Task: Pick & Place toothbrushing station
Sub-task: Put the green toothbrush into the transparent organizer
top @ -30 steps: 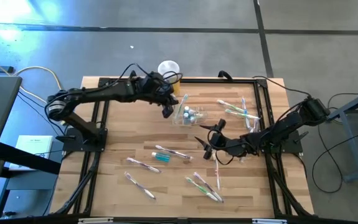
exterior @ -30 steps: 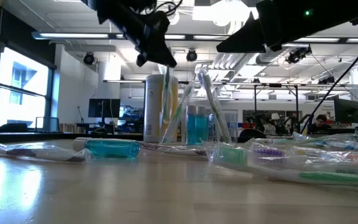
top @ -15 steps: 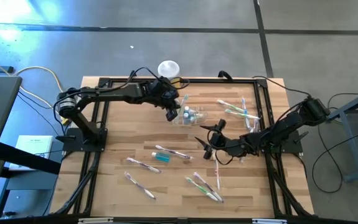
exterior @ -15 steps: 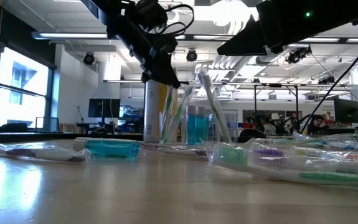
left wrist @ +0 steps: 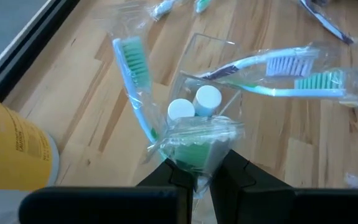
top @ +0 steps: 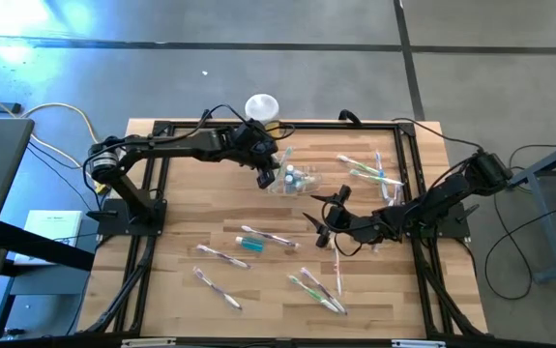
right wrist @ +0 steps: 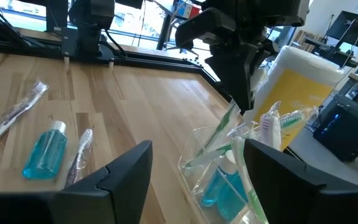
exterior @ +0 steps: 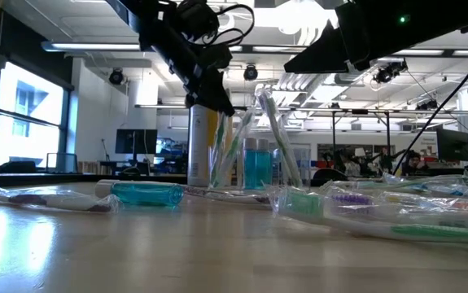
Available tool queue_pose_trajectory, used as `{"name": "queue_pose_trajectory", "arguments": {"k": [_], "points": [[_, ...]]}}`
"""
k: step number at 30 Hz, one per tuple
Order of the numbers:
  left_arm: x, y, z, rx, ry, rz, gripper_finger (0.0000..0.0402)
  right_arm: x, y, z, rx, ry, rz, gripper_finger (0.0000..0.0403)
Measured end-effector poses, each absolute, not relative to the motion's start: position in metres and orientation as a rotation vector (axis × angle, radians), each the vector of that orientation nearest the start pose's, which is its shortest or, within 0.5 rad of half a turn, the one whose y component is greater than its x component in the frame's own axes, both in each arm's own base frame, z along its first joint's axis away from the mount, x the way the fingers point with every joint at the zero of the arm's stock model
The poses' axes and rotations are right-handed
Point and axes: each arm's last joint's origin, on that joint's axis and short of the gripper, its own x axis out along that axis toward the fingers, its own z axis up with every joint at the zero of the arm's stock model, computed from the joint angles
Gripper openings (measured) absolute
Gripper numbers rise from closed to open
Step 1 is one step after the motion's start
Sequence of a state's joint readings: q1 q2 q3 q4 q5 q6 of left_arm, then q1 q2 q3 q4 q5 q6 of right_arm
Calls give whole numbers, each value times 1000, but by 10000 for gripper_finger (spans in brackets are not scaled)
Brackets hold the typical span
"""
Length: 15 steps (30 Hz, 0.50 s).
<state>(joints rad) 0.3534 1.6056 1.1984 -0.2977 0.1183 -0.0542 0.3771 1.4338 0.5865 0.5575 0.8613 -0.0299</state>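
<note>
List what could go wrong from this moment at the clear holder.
1. The left tool pinches only the wrapper end of a wrapped green toothbrush above the toothbrushing station; thin film may slip.
2. The light clear station already carries leaning brushes; pushing this one in might tip or shove it.
3. The yellow canister stands close beside it; a sideways retreat may knock it.

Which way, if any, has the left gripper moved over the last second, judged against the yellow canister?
Yes. In the low view the left gripper has shifted down, beside the yellow canister and closer to the toothbrushing station.
</note>
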Motion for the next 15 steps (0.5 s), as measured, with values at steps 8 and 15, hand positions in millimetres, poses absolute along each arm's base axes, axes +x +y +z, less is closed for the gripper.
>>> {"name": "queue_pose_trajectory", "arguments": {"k": [8,15], "points": [[331,119,263,-217,678,247,31,263,81,196,-200,246,-477,246],[332,120,264,-87,680,229,31,263,81,196,-200,246,-477,246]]}}
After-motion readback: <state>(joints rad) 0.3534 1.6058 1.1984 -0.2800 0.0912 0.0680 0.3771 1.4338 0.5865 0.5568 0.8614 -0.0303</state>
